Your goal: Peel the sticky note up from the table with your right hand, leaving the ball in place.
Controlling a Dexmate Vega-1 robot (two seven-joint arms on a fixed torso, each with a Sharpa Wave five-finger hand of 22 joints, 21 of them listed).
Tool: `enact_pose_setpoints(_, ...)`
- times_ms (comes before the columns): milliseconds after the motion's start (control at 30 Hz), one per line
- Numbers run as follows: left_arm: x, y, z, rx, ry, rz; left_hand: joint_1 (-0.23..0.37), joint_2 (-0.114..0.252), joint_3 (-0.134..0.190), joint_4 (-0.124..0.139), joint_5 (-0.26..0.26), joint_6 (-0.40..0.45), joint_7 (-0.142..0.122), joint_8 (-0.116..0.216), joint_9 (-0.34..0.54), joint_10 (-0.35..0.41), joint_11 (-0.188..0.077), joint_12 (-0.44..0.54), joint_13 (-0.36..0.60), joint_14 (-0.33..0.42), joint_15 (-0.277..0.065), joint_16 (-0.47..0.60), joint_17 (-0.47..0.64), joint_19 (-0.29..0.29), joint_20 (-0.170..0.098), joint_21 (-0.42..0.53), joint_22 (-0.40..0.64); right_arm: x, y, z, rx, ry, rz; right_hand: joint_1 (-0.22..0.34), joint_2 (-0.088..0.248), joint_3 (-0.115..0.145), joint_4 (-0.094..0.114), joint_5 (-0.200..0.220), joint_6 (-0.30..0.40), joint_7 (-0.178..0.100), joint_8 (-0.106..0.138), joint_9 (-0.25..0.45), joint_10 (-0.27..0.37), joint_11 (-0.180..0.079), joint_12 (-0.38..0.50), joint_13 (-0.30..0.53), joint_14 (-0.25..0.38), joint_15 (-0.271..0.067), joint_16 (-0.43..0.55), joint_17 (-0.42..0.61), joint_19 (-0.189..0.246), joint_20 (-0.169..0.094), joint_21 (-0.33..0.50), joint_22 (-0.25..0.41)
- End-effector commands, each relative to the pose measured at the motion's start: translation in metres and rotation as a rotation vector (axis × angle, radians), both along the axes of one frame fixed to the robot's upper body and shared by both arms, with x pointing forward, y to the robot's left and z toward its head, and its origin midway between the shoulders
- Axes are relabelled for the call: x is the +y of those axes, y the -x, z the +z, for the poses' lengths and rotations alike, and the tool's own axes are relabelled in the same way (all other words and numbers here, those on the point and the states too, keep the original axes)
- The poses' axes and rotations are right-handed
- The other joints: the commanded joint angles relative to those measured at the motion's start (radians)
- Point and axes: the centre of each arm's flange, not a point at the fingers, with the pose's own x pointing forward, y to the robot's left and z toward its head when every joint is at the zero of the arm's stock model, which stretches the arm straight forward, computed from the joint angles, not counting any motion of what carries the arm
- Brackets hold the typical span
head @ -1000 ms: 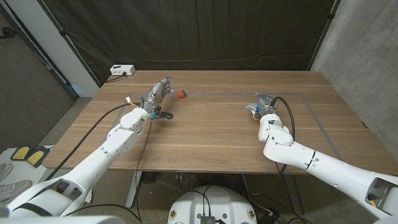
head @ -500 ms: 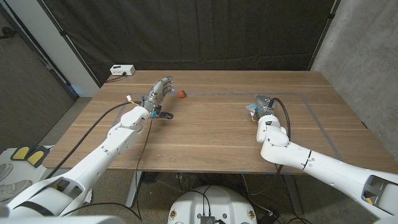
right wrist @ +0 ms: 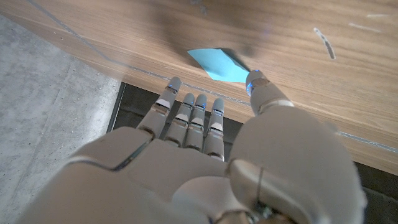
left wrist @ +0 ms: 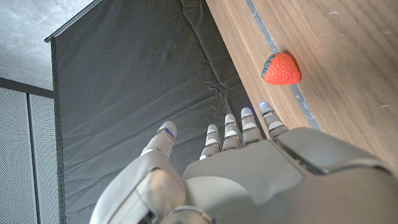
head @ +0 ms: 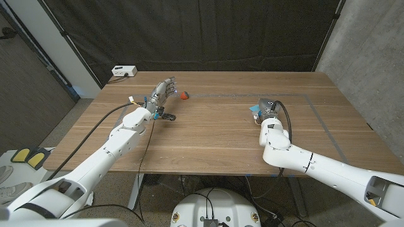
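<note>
Reaching over the wooden table (head: 214, 135), the right hand (head: 267, 108) has its fingers (right wrist: 193, 115) extended and slightly apart, holding nothing. Its thumb tip sits right at the near corner of the blue sticky note (right wrist: 217, 64); whether it actually touches the paper cannot be told. The note lies on the table just ahead of the fingertips, and from the head camera only a sliver of it shows at the hand's left edge (head: 254, 109).

The left hand (head: 161, 96) stands with fingers spread and empty, and the red strawberry-shaped ball (head: 184, 95) lies on the table just beyond its fingertips, not touching them.

Compared with a second ago, the right hand has sunk slightly and moved inward toward the note, the forearm swinging with it. The left hand and the ball have not moved.
</note>
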Motion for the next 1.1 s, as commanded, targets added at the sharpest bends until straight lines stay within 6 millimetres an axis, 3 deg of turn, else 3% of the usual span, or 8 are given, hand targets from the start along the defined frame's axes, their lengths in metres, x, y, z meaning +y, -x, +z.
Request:
enact_pose_setpoints(33,-0.001,-0.001,0.0,0.001,0.002,-0.005,-0.012,0.003,-0.001,0.008,-0.002,0.006,0.005,-0.003,0.003,0.001,0.008,-0.002,0.001,-0.009,0.007,-0.001,0.004,0.002,0.002,-0.001,0.003,-0.001,-0.004,-0.008,-0.004,0.022,-0.029,0.037,-0.007,-0.004,0.005,0.014,0.035,-0.007,0.012,0.003,0.036,-0.003,0.014,0.003,0.024,-0.05,0.011,0.007,0.023,-0.005,0.008,0.003)
enact_pose_setpoints(233,-0.001,0.001,0.0,-0.001,0.002,-0.003,-0.018,0.002,-0.003,0.013,-0.004,0.007,0.005,-0.003,0.003,0.001,0.007,-0.003,0.001,-0.008,0.008,-0.001,0.005,0.003,0.002,-0.002,0.003,-0.005,-0.008,-0.012,-0.011,0.015,-0.027,0.073,-0.009,-0.001,0.006,0.022,0.056,-0.014,0.015,0.003,0.057,-0.013,0.019,0.005,0.046,-0.057,0.019,0.013,0.04,-0.011,0.011,0.004)
enact_pose_setpoints(500,-0.001,0.003,0.0,-0.001,0.001,-0.002,-0.022,-0.001,-0.005,0.015,-0.004,0.009,0.003,-0.003,0.003,0.001,0.005,-0.005,0.002,-0.008,0.008,-0.001,0.005,0.003,0.002,-0.004,0.003,-0.006,-0.014,-0.015,-0.035,0.017,-0.032,0.089,-0.014,-0.022,0.021,0.024,0.125,-0.032,0.031,0.002,0.12,-0.031,0.037,0.006,0.101,-0.081,0.047,0.03,0.074,-0.016,0.019,0.005)
enact_pose_setpoints(833,-0.001,0.006,0.0,-0.008,0.004,-0.003,-0.027,-0.005,-0.008,0.018,-0.006,0.01,0.002,-0.004,0.003,0.003,0.008,-0.005,0.002,-0.007,0.006,-0.002,0.005,0.004,0.002,-0.006,0.003,-0.008,-0.024,-0.02,-0.052,0.018,-0.028,0.109,-0.02,-0.02,0.018,0.032,0.161,-0.04,0.038,0.002,0.147,-0.04,0.043,0.007,0.127,-0.096,0.053,0.036,0.092,-0.024,0.023,0.006)
enact_pose_setpoints(1100,-0.001,0.009,0.0,-0.01,0.008,-0.01,-0.043,-0.012,-0.018,0.027,-0.007,0.011,0.003,-0.004,0.003,0.004,0.01,-0.007,0.002,-0.004,0.008,-0.001,0.007,0.004,0.002,-0.008,0.004,-0.009,-0.025,-0.021,-0.141,0.035,-0.038,0.161,0.007,-0.037,0.026,0.031,0.292,-0.061,0.072,0.001,0.251,-0.07,0.072,0.011,0.222,-0.141,0.111,0.075,0.14,-0.044,0.038,0.009)
